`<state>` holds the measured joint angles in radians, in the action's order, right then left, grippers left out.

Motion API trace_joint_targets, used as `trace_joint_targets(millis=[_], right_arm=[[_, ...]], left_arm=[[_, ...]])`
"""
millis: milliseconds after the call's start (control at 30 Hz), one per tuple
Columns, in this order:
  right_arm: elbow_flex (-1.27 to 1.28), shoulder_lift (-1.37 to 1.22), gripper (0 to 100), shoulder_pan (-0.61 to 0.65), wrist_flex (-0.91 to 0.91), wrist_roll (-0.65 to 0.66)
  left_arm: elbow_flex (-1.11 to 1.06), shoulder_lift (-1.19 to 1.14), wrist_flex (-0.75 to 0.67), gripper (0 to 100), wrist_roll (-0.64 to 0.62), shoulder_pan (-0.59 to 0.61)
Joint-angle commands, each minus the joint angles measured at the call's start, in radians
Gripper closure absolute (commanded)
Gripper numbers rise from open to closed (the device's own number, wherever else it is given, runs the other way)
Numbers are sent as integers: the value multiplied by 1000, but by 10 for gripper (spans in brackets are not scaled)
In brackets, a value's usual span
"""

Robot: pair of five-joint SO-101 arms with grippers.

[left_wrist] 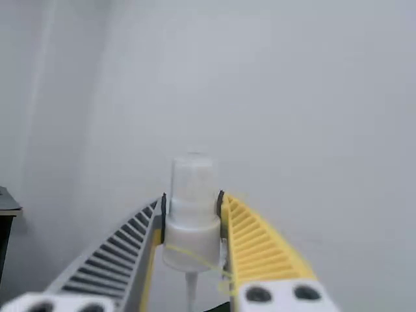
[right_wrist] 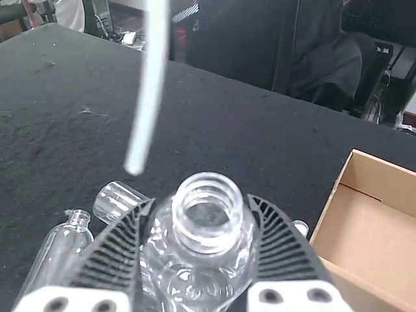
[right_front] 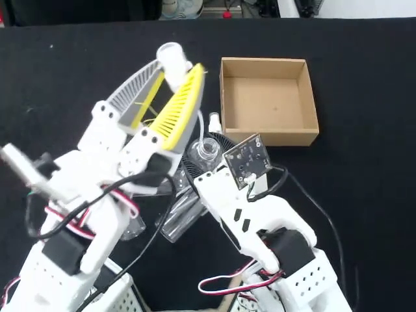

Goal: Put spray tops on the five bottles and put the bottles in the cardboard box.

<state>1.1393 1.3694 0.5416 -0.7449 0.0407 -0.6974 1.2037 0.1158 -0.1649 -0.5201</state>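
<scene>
My left gripper (right_front: 174,65) is shut on a white spray top (right_front: 171,56), raised above the table left of the cardboard box (right_front: 268,101). In the left wrist view the spray top (left_wrist: 193,214) sits between the grey and yellow fingers, its thin tube hanging below. My right gripper (right_front: 207,155) is shut on a clear bottle (right_front: 208,149) held upright. In the right wrist view the bottle (right_wrist: 208,224) shows its open mouth between the black fingers, and the tube (right_wrist: 148,91) hangs beside and above it, to one side of the mouth.
Clear bottles (right_front: 179,218) lie on the black table under the arms; two lying bottles are near the right gripper. A loose spray top (right_front: 214,121) lies by the box's left wall. The box (right_wrist: 374,221) is empty.
</scene>
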Motion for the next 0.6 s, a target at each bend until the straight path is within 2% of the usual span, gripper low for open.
trace_joint_targets(millis=[0, 267, 567], right_arm=[[-5, 5, 913, 14, 28, -2], [-4, 5, 913, 12, 28, -2], [-4, 10, 913, 11, 21, -2]], left_arm=[[58, -51, -21, 898, -12, -10], [77, -94, -57, 898, -12, -10], [41, -126, -98, 898, -5, -79]])
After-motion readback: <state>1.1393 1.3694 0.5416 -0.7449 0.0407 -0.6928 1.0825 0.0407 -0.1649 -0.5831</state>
